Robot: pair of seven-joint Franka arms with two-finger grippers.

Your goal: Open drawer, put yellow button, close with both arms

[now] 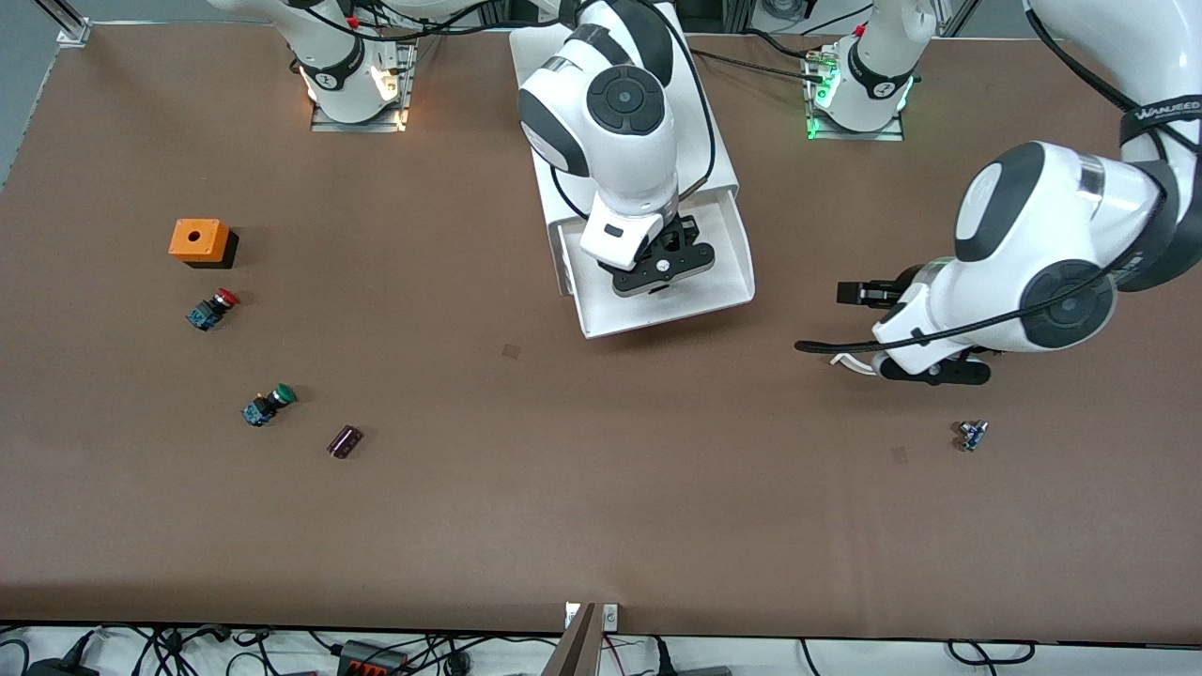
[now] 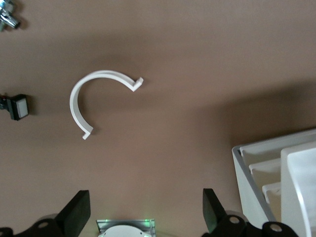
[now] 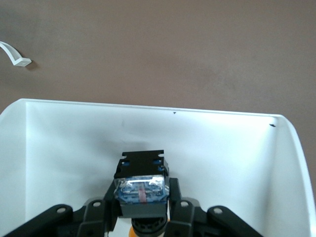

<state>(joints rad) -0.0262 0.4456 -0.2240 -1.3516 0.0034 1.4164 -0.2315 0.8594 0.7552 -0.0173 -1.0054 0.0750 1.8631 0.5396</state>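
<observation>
The top drawer [image 1: 671, 317] of the white cabinet [image 1: 563, 56] is pulled open toward the front camera. My right gripper [image 1: 662, 268] hangs over the open drawer. In the right wrist view it [image 3: 143, 197] is shut on the yellow button [image 3: 140, 185]: the black-and-blue body shows between the fingers, and a sliver of orange cap shows below. The drawer's white inside [image 3: 148, 128] lies under it. My left gripper [image 1: 934, 371] is open and empty over the table toward the left arm's end, and its fingers [image 2: 212, 210] stand wide apart.
A white curved strip [image 2: 79, 98] lies under the left gripper and shows in the front view [image 1: 850, 361]. A small blue part [image 1: 971, 434] lies nearer the camera. An orange box [image 1: 199, 240], a red button [image 1: 212, 309], a green button [image 1: 269, 404] and a dark cylinder [image 1: 345, 441] lie toward the right arm's end.
</observation>
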